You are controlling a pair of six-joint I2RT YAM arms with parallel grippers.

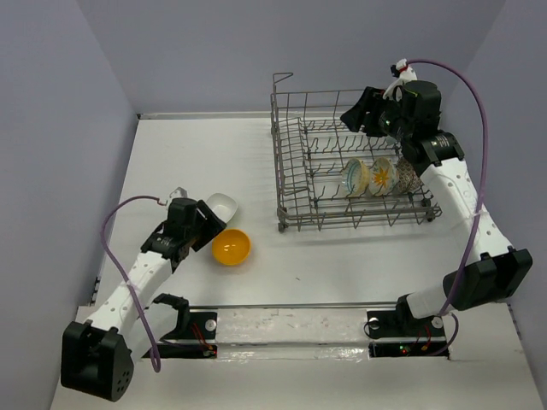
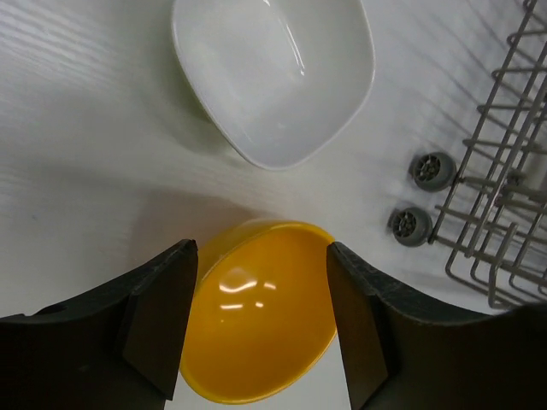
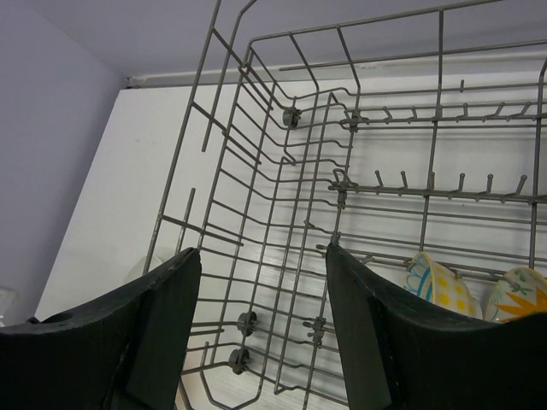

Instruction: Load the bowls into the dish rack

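Note:
An orange-yellow bowl [image 1: 232, 247] [image 2: 256, 325] rests on the white table left of the dish rack [image 1: 291, 162] [image 2: 504, 171] [image 3: 256, 171]. My left gripper [image 1: 211, 231] [image 2: 261, 252] is open, both fingers above the back-left edge of that bowl's rim. A white squarish bowl [image 1: 221, 206] [image 2: 273, 77] lies just beyond it. Three bowls stand on edge in the rack's front right: yellow-and-white patterned [image 1: 355, 177] [image 3: 440, 282], blue-rimmed with a yellow flower [image 1: 382, 176] [image 3: 517, 295], brown-speckled [image 1: 405, 176]. My right gripper [image 1: 363, 111] [image 3: 263, 256] hangs open and empty over the rack's back right.
The rack's two grey wheels [image 2: 432, 169] stick out at its near left corner, close to the orange-yellow bowl. Lilac walls [image 1: 68, 128] close in the table on the left, back and right. A metal rail [image 1: 291, 306] runs along the near edge between the arm bases.

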